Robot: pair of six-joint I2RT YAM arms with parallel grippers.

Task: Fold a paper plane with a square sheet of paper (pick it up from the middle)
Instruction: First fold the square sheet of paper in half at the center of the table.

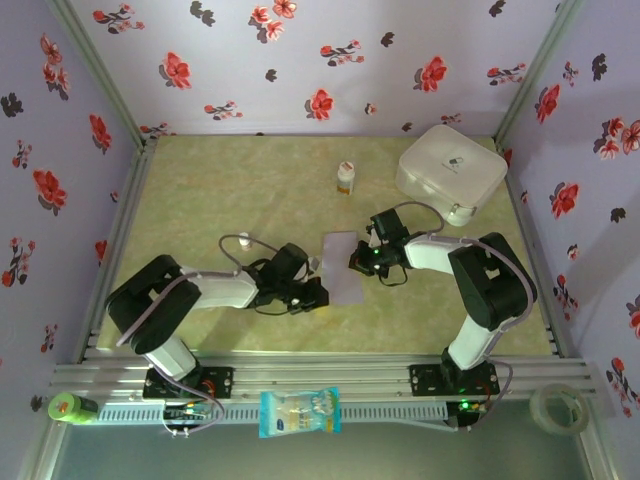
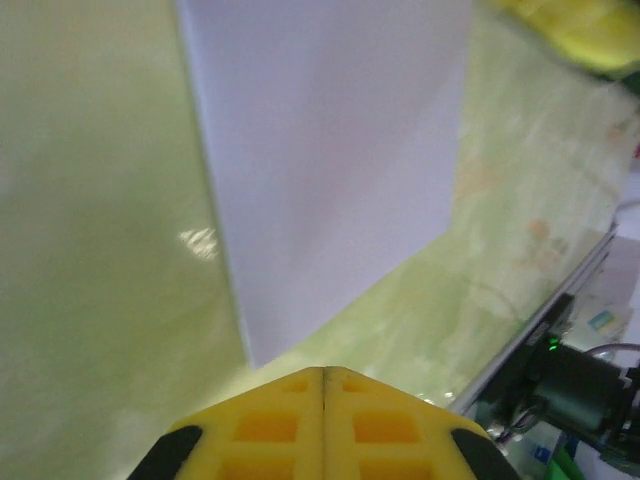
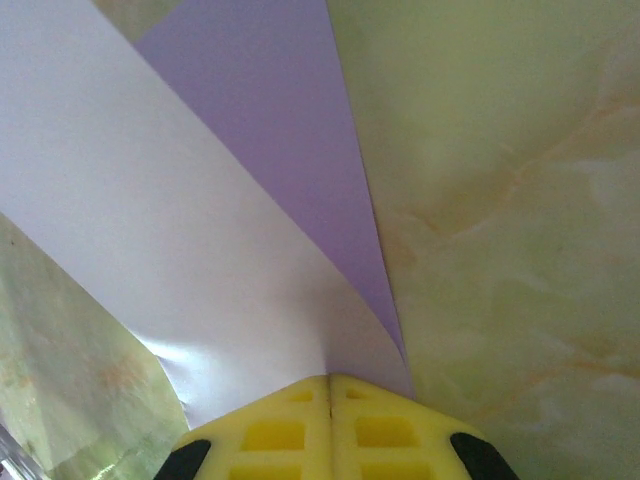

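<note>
Lavender sheet of paper (image 1: 343, 268) lies on the table (image 1: 220, 190) between both hands, long axis 12-to-6. Right hand (image 3: 330, 378) — closed — pinches its 3 o'clock edge, curling it upward; left hand (image 2: 325, 372), closed and apparently empty, sits just beside its 7 o'clock corner.

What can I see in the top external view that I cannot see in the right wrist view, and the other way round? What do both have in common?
Top external view: both arms over the whole table, the left gripper shut at the near left corner of the square sheet of paper, the white case, the small bottle, and the snack packet on the front rail.
Right wrist view: close detail. The pale top of the sheet curls up into the closed yellow fingers, with a darker purple area beyond it.
Both: the sheet on the green table, with the right gripper shut on its edge.
</note>
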